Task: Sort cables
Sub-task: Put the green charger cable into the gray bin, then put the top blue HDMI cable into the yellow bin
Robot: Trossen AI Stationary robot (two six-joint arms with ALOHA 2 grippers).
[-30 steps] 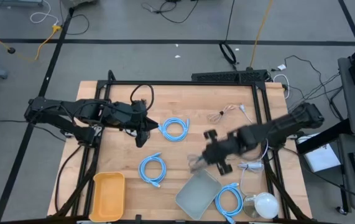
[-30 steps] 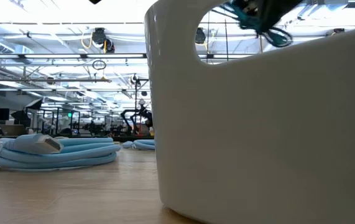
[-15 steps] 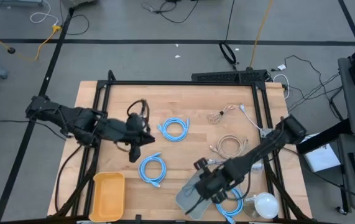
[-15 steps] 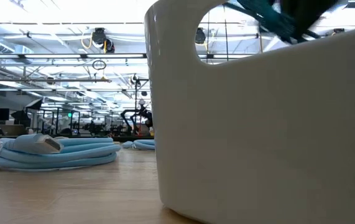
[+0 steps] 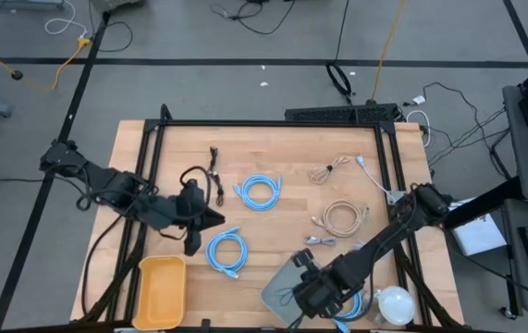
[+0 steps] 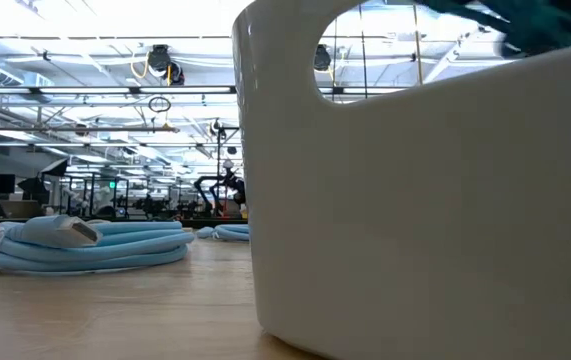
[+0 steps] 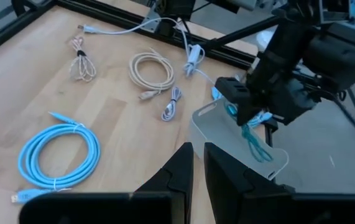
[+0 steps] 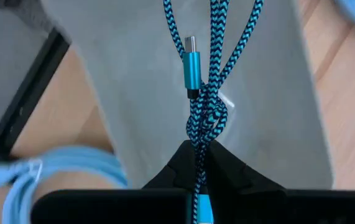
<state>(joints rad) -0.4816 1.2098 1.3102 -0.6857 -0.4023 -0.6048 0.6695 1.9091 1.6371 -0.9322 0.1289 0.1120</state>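
Two end effectors are mine. My right end effector (image 5: 312, 289) hangs over the grey bin (image 5: 282, 294) near the front edge of the bench (image 5: 282, 153), and its fingers are closed on the teal braided cable (image 8: 203, 81); from the right wrist view the knotted bundle and its metal plug dangle straight out from between my fingertips, with the grey bin's floor behind them. From the left wrist view the same teal strand trails down into the bin's open top. My left end effector (image 5: 190, 242) hangs high over the left part of the bench, between the black cable (image 5: 214, 172) and the yellow bin (image 5: 161, 289), and its two fingers (image 7: 183, 171) stand nearly together with only a thin slit between them, holding nothing. One light-blue loop (image 5: 227, 252) lies just beside my left end effector, another (image 5: 258, 191) sits near the middle of the bench, and a third peeks out beside the grey bin next to a round white object (image 5: 395, 302). Farther right rest the beige coil (image 5: 342, 218), a small grey bundle (image 5: 318, 240) and a thin tan bundle (image 5: 330, 170), all apart from one another.
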